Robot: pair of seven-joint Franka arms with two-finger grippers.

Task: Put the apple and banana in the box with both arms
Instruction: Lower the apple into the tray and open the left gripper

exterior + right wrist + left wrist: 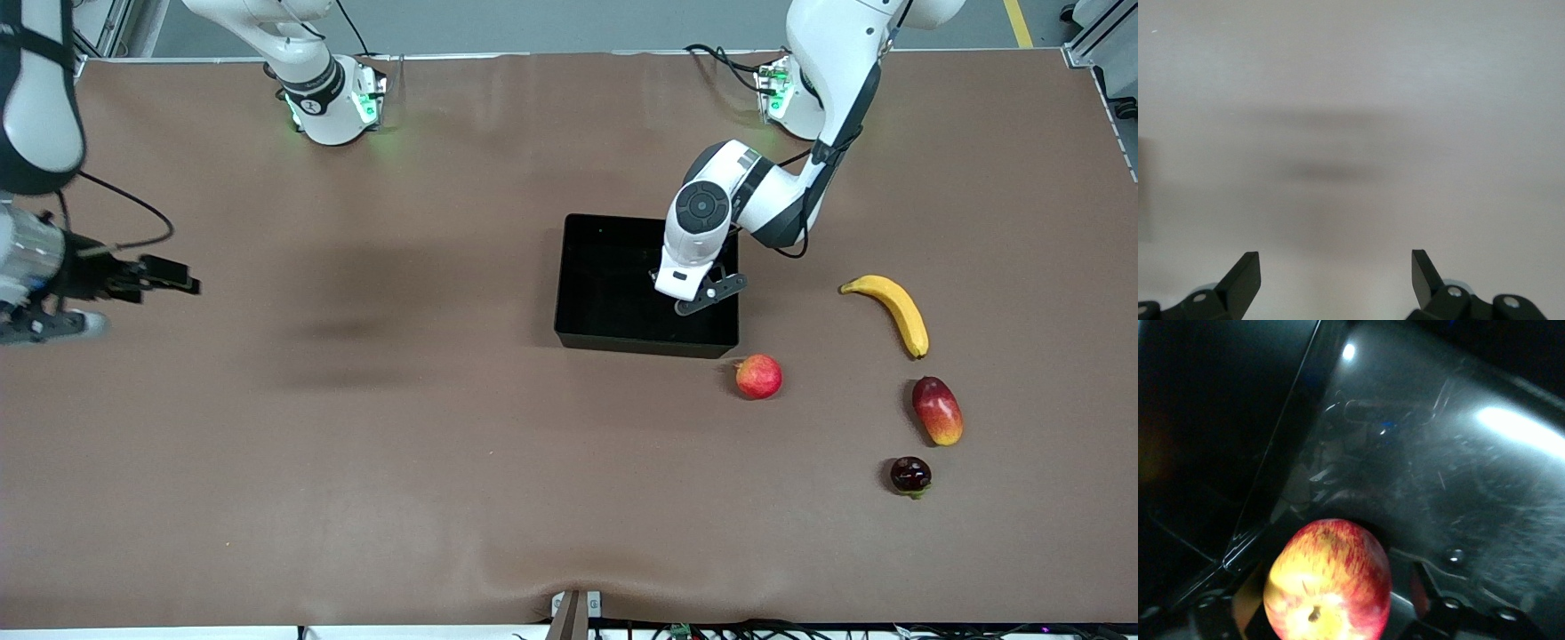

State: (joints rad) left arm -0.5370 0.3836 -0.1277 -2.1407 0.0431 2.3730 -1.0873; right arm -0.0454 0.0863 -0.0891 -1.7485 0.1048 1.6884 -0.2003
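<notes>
One apple (1328,583) between left pincer (1331,613) fingers, over box (1471,473)

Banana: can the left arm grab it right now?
Probably not yet. The left gripper is down in the box, still letting go of the apple. The banana lies uncovered beside the box, toward the left arm's end; once the apple is dropped, the way looks free.

The table (356,444) is being lit evenly from above — soft arm shadows are being cast. Glare is being thrown off the box (1511,427) floor; the apple (1328,583) is being overexposed — slightly blurred.
</notes>
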